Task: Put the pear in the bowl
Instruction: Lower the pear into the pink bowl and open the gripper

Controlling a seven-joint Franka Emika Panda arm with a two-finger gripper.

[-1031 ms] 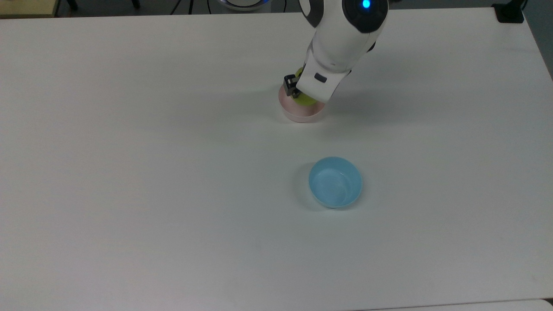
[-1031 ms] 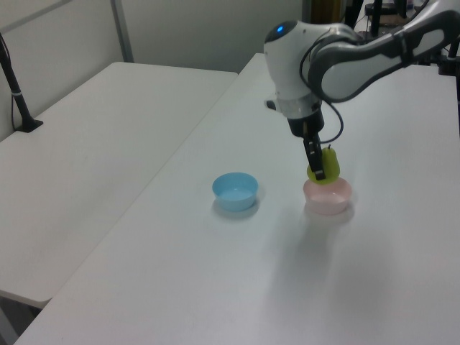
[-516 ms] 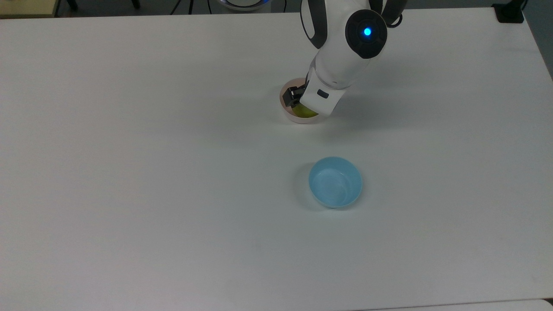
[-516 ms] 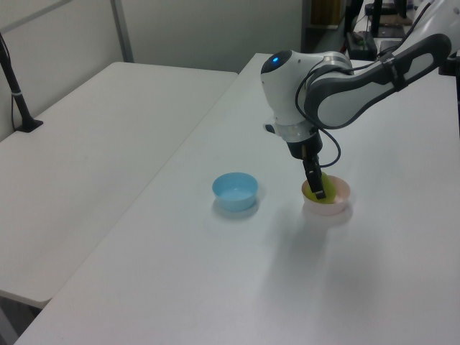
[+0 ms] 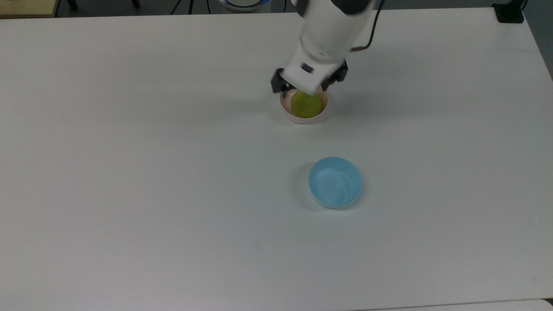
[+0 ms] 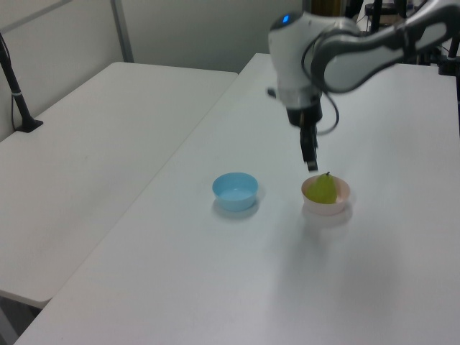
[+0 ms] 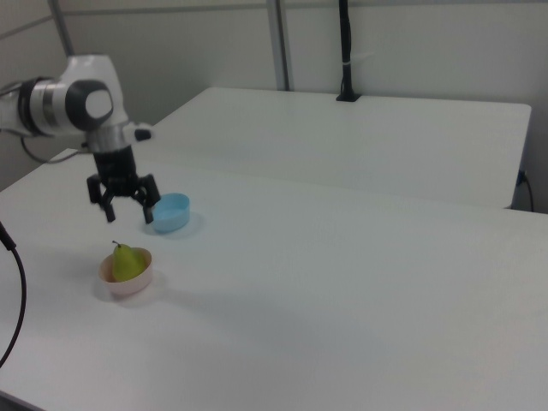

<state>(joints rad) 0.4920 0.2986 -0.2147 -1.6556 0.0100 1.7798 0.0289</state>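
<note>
the pear (image 7: 128,262) sits upright inside the pink bowl (image 7: 127,282), its wide base down in the hollow and its short dark stem pointing up and a little toward the right view's left; in the top view it shows as a yellow-green round filling most of the bowl's opening. the gripper (image 7: 125,204) hangs above the bowl with its two fingers spread wide and nothing between them, plainly clear of the fruit, with open air between the fingertips and the stem in the right view. the relation that matters now is vertical: the pear lies straight below the gripper, just under the fingertips, and its long axis runs up and down, in line with the gripper's own axis, so a lift straight up would keep the open fingers away from the stem and the bowl's rim, and a sideways swing at this height would pass over the stem and the light bowl. in the left view the near finger points down just beside the pear's top, apart from it. the light blue bowl (image 5: 335,182) stands well apart on the white bench (image 5: 129,172), toward the top view's bottom edge, and holds nothing. judged from how things lie, the placing looks done: the fruit rests in the right bowl without support from the arm, and what remains is for the arm to pull clear.
</note>
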